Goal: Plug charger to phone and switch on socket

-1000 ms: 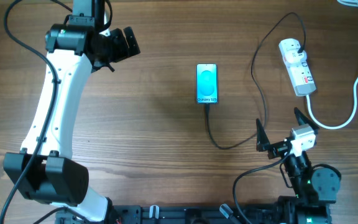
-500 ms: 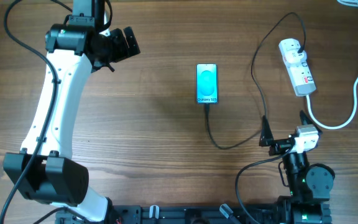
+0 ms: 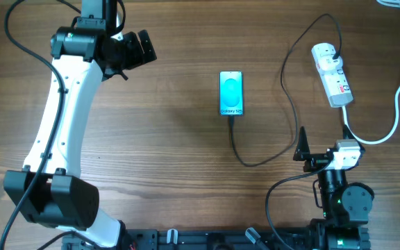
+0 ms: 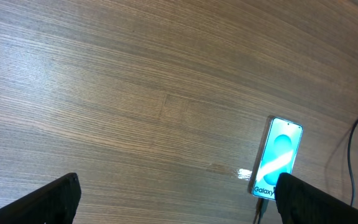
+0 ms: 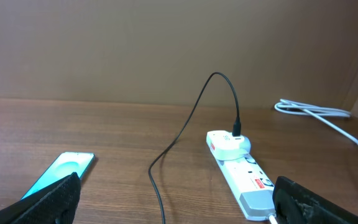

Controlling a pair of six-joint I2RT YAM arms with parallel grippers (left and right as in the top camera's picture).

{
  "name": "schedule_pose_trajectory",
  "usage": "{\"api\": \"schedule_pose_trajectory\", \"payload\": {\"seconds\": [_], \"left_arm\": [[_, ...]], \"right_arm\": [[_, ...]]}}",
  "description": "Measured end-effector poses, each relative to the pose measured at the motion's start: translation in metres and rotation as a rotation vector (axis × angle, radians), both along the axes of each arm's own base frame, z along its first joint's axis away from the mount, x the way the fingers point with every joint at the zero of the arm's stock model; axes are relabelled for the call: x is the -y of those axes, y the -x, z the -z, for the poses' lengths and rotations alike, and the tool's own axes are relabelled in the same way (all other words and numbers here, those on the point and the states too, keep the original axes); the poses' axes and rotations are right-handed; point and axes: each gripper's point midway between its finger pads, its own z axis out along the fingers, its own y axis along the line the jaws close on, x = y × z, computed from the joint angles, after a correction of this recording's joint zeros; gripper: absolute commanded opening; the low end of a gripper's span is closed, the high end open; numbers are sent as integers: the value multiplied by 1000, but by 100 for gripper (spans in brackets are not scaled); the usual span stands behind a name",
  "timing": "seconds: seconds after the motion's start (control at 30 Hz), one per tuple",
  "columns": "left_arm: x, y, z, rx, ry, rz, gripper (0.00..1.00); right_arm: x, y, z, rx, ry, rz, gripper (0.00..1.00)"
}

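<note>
The phone (image 3: 231,92) lies mid-table with its cyan screen up; it also shows in the left wrist view (image 4: 278,155) and the right wrist view (image 5: 61,171). The charger cable (image 3: 255,162) runs from the phone's near end, where its tip meets the phone, in a loop up to its white plug (image 3: 323,51), which is seated in the socket (image 3: 333,78). My right gripper (image 3: 323,142) is open and empty, over the table's right side, below the socket (image 5: 244,180) and beside the cable (image 5: 185,124). My left gripper (image 3: 151,46) is open and empty at the far left.
The socket's thick white cord (image 3: 394,104) loops from its near end round to the right edge and the far right corner; it also shows in the right wrist view (image 5: 328,118). Bare wooden tabletop (image 3: 165,153) lies between the left arm and the phone.
My right gripper has shifted slightly right and swung round toward the socket, staying open. The left arm, phone, cable and socket have not moved.
</note>
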Motion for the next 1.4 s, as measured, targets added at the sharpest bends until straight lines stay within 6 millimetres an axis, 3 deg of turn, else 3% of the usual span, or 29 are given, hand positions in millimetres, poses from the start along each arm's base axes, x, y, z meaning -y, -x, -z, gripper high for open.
{"api": "schedule_pose_trajectory", "payload": {"seconds": [0.93,1.03,1.17,1.3,1.4], "left_arm": [[-2,3,2,-12,-16,2,100],[-6,13,6,-41,-48,1,100],[-5,29,-4,87,-82,9,100],[-23,82,8,96,-104,-19,100],[-31,110,12,102,-110,-34,100]], "right_arm": [[0,0,0,0,0,0,100],[0,0,0,0,0,0,100],[0,0,-1,2,0,0,100],[0,0,-1,5,0,0,100],[0,0,-1,6,0,0,100]]}}
